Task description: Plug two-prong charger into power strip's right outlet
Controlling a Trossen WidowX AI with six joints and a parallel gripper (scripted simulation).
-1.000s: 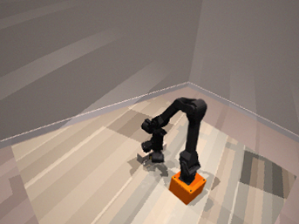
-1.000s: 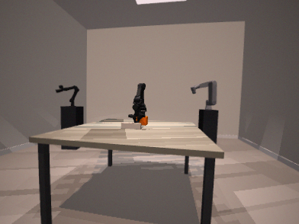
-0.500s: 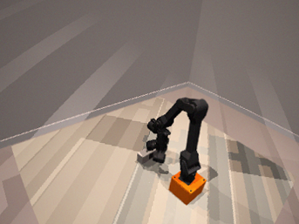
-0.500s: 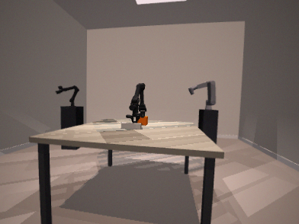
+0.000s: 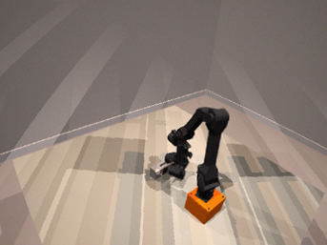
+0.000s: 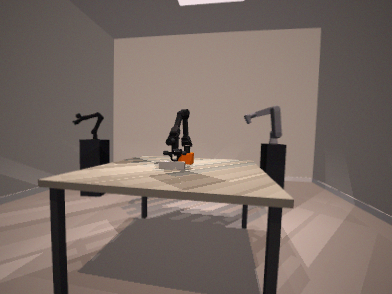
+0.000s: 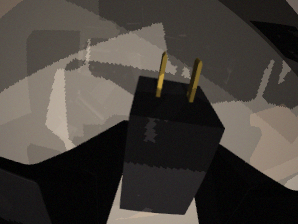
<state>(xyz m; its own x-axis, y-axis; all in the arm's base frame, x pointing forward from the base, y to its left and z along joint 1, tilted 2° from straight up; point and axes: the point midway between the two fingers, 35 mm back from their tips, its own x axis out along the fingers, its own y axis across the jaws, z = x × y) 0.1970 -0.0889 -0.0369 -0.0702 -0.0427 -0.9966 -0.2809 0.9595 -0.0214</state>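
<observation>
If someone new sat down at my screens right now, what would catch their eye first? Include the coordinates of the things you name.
Probably the two brass-coloured prongs [image 7: 194,82] on the black charger [image 7: 167,155], pointing toward the top of the wrist view, with the gripper shut on the charger. In the top and exterior views, it would be the bright orange base [image 5: 204,207] [image 6: 188,158] under the black arm [image 5: 213,147] [image 6: 185,127] on the table [image 5: 91,214] [image 6: 165,190].
</observation>
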